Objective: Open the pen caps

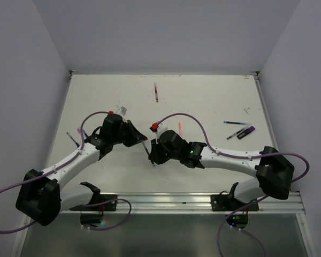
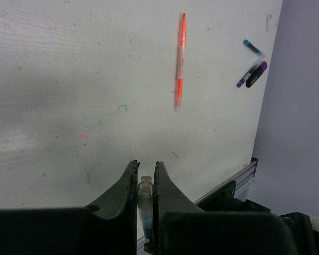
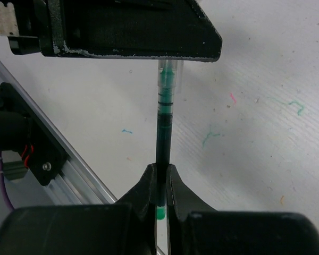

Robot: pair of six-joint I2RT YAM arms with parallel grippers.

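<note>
While jaws pinch it, a clear tubular cap (image 2: 144,188) sheathes the pen (image 3: 163,133) — dark-green.

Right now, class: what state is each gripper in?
Left gripper: shut on the clear pen cap.
Right gripper: shut on the dark green pen.

The black fingers of the right gripper (image 3: 159,172) clamp a thin dark green pen body (image 3: 164,133) near its green end. The pen runs left to a clear whitish plastic cap (image 3: 168,74), its tip hidden under the black left gripper (image 3: 165,50). Beneath, the white table (image 3: 255,106) bears green, pink and blue ink scribbles; a silver aluminium rail (image 3: 69,170) lines its near edge
</note>
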